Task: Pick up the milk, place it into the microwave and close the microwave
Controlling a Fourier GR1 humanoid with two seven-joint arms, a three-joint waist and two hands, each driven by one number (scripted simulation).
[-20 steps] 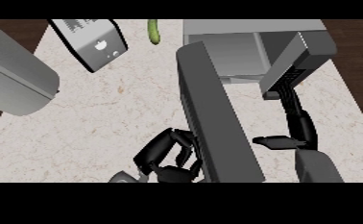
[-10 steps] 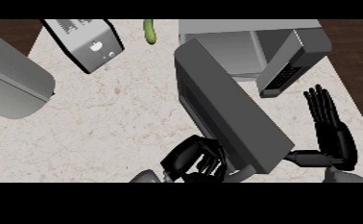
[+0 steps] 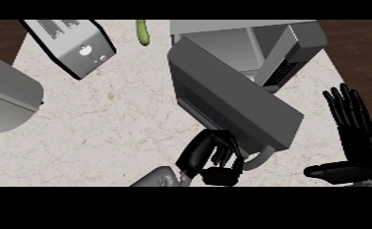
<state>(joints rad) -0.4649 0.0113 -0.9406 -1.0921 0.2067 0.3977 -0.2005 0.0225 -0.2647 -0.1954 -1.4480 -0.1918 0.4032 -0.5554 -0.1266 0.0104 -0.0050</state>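
Since half a second earlier, the left robot hand (image 3: 213,157) had curled closer around the handle (image 3: 256,162) at the free edge of the grey microwave door (image 3: 232,98), and the door looked swung a little nearer to the opening. The right robot hand (image 3: 347,129) rested at the right edge, fingers straight and spread upward, holding nothing. Judging by this, the door-closing step was in hand. The milk showed nowhere, so its place was unknown, and the door needed pushing shut next. Beyond, on the pale speckled desk (image 3: 116,105), stood the grey box-shaped microwave (image 3: 283,46), its cavity open. Farther left lay a silver toaster (image 3: 73,46) and a small green cucumber (image 3: 143,32).
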